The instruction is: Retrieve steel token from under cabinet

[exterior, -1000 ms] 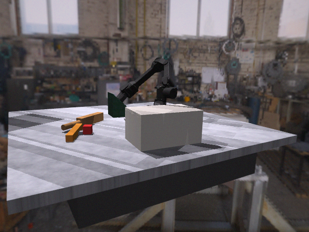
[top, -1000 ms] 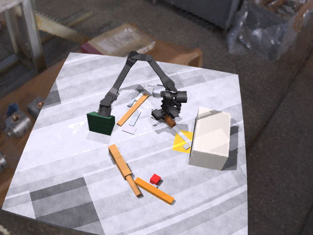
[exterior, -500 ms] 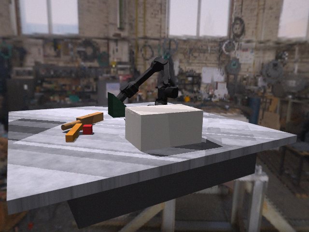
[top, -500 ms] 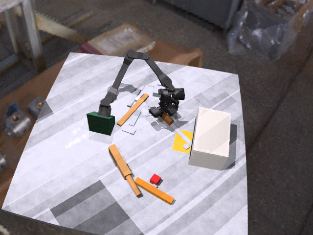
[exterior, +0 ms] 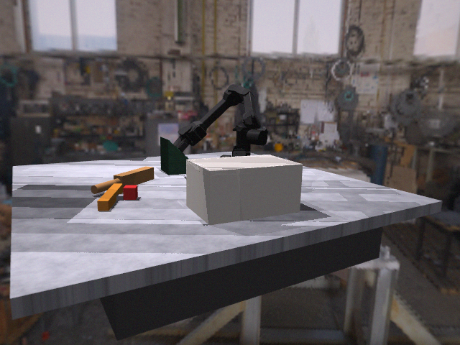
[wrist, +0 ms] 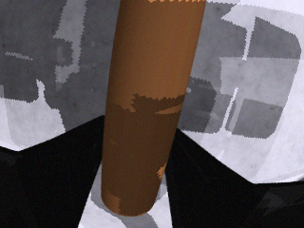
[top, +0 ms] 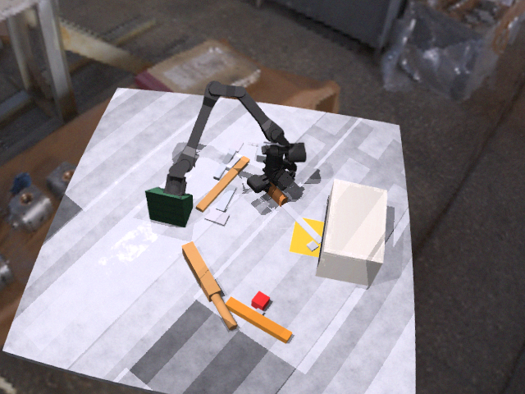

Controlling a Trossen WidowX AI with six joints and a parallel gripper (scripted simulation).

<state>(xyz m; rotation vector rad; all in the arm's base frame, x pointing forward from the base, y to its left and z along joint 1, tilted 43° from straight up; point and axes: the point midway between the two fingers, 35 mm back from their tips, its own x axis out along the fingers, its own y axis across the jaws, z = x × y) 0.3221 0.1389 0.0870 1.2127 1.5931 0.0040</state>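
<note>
My gripper (top: 271,186) (wrist: 137,128) is shut on the brown-orange round handle (top: 278,196) (wrist: 154,62) of a tool, left of the cabinet in the top view. The tool's thin pale blade (top: 302,222) slants across the yellow marked area (top: 298,238) to the front edge of the white cabinet (top: 356,224) (exterior: 256,192). A small grey square plate (top: 312,245), which looks like the steel token, lies on the yellow beside the blade's far end. Whether it touches the blade or cabinet, or is part of the tool, I cannot tell. The vent slots are not visible.
An orange strip (top: 222,184) and thin grey plates (top: 226,199) (top: 216,217) lie near the green block (top: 169,208) (exterior: 170,159). An orange paddle-like piece (top: 201,271) (exterior: 135,173), an orange bar (top: 258,319) (exterior: 107,199) and a red cube (top: 260,300) (exterior: 130,192) lie away from the arm.
</note>
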